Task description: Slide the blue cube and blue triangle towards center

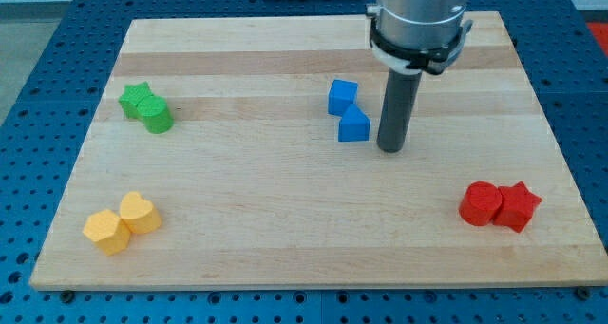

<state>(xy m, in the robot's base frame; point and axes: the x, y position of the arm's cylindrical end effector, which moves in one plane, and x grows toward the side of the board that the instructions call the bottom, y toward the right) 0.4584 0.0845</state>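
While my tip is resting on the wooden bench, it is sitting just to the view's right of the blue triangle, near it but with a narrow strip of wood showing between them. This tool is a plain dark rod with no jaws, so it is neither opening nor closing and is gripping nothing. The rod is hanging straight down from a grey cylindrical mount at the view's top.

The blue cube is lying just above and slightly to the view's left of the blue triangle — the two are touching or nearly so, corner to corner, and both are sitting a little right of the board's middle, in its upper half.

The other blocks are lying in pairs, well apart from the blue ones. At the view's upper left, a green star is pressing against a green cylinder. At the lower left, two yellow blocks are sitting side by side: a yellow hexagonal block and a yellow heart-like block. At the lower right, a red cylinder is touching a red star.

The bench is lying on a blue perforated surface — its holes are showing on every side.
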